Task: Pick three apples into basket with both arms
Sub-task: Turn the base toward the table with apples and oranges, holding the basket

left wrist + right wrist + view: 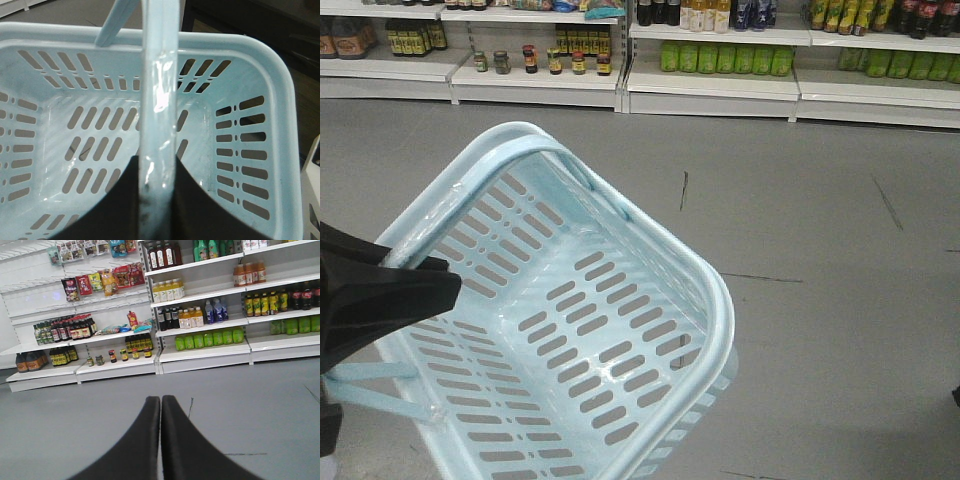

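Labels: none legible; print on shelf stock too small in all views; brands cannot be told. Basket (715, 290): pale blue plastic, slotted walls and bottom, at front left of the front view, tilted; grey floor (820, 250) visible beyond it and through the slots; interior holds nothing. L gripper (156, 160): black, enters front view from the left edge; per L wrist view it points nearer level than down, toward the basket interior, jaws clamped on the handle (159, 75), which runs up the middle of the view between the two fingers (200, 210); glare strip along handle mid-section. 2nd handle (114, 22): lies outward past the far rim. R gripper (160, 399): no contact w/ basket; aimed roughly level toward the shelves (200, 352); fingers (140, 440) pressed together, tips touching, nothing between them. Shelves: white, multi-tier, along the far wall; row of green bottles (210, 338) on the lower tier at right; small jars (112, 356) on the low tier left of centre; hanging snack packets (100, 282) upper left; dark and amber bottles on the upper tiers.
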Available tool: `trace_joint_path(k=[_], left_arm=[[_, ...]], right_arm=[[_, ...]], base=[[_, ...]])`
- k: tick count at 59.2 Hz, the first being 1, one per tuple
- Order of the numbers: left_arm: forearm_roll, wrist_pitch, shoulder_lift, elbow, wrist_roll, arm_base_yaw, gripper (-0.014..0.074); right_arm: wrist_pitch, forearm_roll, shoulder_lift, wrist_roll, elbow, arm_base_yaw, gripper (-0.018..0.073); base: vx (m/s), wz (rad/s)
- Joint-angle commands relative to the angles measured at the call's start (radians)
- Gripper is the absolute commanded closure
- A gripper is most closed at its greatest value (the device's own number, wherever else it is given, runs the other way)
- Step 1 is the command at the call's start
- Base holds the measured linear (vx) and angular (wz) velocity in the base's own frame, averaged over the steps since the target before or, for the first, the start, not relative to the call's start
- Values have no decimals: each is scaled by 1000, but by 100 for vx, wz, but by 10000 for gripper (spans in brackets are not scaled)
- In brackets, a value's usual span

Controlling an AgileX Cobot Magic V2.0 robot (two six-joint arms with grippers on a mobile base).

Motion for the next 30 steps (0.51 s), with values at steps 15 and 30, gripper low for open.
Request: trace_joint_path(k=[15,30], left_arm=[[-47,-88,-8,-30,-4,-3,602],[-47,-88,-8,-30,-4,-3,602]], right_arm=[[-71,-12,-12,-4,14,-6,568],[-71,-12,-12,-4,14,-6,568]], base=[[29,-9],[30,-9]])
